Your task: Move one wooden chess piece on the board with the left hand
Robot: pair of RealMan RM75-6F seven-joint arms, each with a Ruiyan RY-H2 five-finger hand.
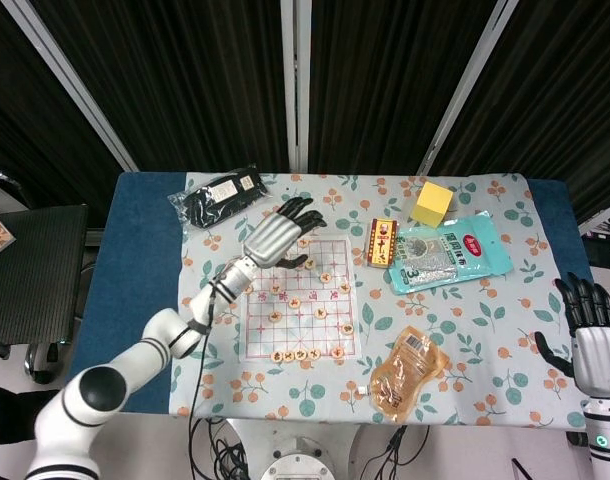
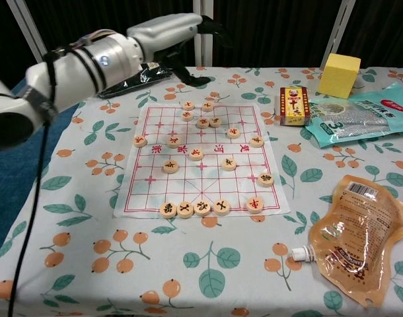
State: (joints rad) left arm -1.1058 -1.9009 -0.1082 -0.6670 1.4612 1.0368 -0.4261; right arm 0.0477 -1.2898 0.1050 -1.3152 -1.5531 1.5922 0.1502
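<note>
The paper chess board lies mid-table with several round wooden pieces on it. A row of them sits along its near edge, others are scattered over the far half. One piece lies near the board's right edge. My left hand hovers above the board's far left corner, fingers spread, holding nothing and touching no piece. At the far right, my right hand stays off the table with its fingers apart and empty; the chest view does not show it.
A black pouch lies beyond the board under my left arm. To the right are a red box, a yellow block, a teal packet and an orange spouted pouch.
</note>
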